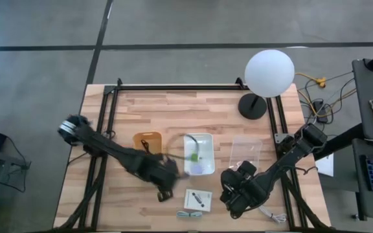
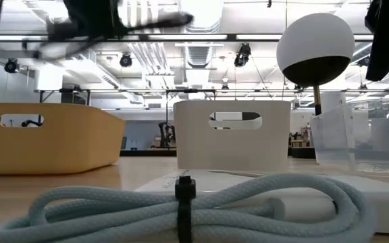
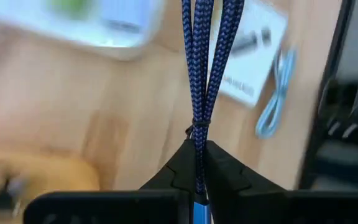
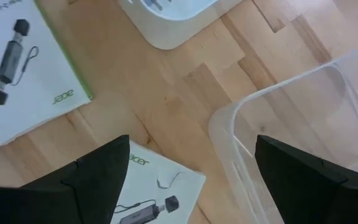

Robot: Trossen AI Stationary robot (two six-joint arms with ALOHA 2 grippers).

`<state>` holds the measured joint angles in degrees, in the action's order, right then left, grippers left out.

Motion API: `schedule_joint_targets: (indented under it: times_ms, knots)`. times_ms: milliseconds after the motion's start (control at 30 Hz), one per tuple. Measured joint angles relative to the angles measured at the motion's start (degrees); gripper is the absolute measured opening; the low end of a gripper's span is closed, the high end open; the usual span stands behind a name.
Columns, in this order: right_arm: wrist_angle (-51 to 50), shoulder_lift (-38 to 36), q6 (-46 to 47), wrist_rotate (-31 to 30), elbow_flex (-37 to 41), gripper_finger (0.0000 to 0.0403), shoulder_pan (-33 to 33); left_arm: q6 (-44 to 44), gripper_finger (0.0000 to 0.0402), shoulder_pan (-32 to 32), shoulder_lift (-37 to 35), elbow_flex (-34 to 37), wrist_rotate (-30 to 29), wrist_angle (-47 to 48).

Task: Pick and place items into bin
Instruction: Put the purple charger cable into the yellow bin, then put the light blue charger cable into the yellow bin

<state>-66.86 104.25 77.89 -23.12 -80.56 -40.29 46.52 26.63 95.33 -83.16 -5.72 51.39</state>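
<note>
Over on the left, the left gripper has its fingers pinched tight on a blue braided cable, lifted off the wood just beside the white bin, with the orange bin nearby; this looks like the carry step, and next it needs to swing over the orange bin and let go; a white card lies on the table; the right gripper hovers spread wide and empty beside the clear bin.
</note>
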Motion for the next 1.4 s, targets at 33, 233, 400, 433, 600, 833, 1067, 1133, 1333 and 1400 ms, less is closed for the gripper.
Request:
schedule_joint_targets:
  times_ms: [33, 233, 400, 433, 600, 833, 1067, 1133, 1333, 1400]
  knots:
    - [-0.1, 0.0, 0.0, 0.0, 0.3, 0.0329, 0.1, 3.9, 0.0007, 0.0, -2.4, 1.2, -2.2, 1.0]
    - [0.2, 0.0, 0.1, -1.1, 1.1, 0.0329, 1.1, 29.4, 0.0006, -1.6, -18.1, 16.1, -10.9, 2.9]
    - [0.2, 0.0, 0.2, -2.4, 1.1, 0.0329, 1.6, 51.2, 0.0006, -2.1, -31.7, 34.4, -15.1, -11.6]
    - [0.2, 0.0, 0.2, -2.6, 1.1, 0.0329, 1.6, 54.6, 0.0006, -2.3, -33.8, 38.0, -16.1, -14.8]
    - [0.4, 0.0, 0.2, -2.6, 1.1, 0.0329, 1.6, 68.8, 0.0006, -2.1, -39.1, 49.5, -17.6, -19.7]
    - [0.4, 0.0, 2.7, -2.0, 1.1, 0.0329, 1.5, 65.6, 0.0053, -2.2, -37.8, 48.7, -19.0, -15.6]
    - [0.4, 0.0, 2.2, -1.9, 1.1, 0.0329, 1.5, 59.7, 0.0132, -2.2, -37.3, 46.4, -18.8, -14.9]
    - [0.4, 0.0, 2.0, -1.9, 1.1, 0.0329, 1.5, 49.7, 0.0144, -2.1, -37.4, 44.3, -19.1, -16.7]
    - [0.7, 0.0, 1.5, -1.9, 1.1, 0.0329, 1.6, -11.1, 0.0149, 3.9, -33.2, 33.9, -15.2, -44.1]
    - [0.8, 0.0, 1.2, -1.9, 1.1, 0.0329, 1.6, -17.0, 0.0150, 4.9, -28.3, 28.7, -14.9, -42.6]
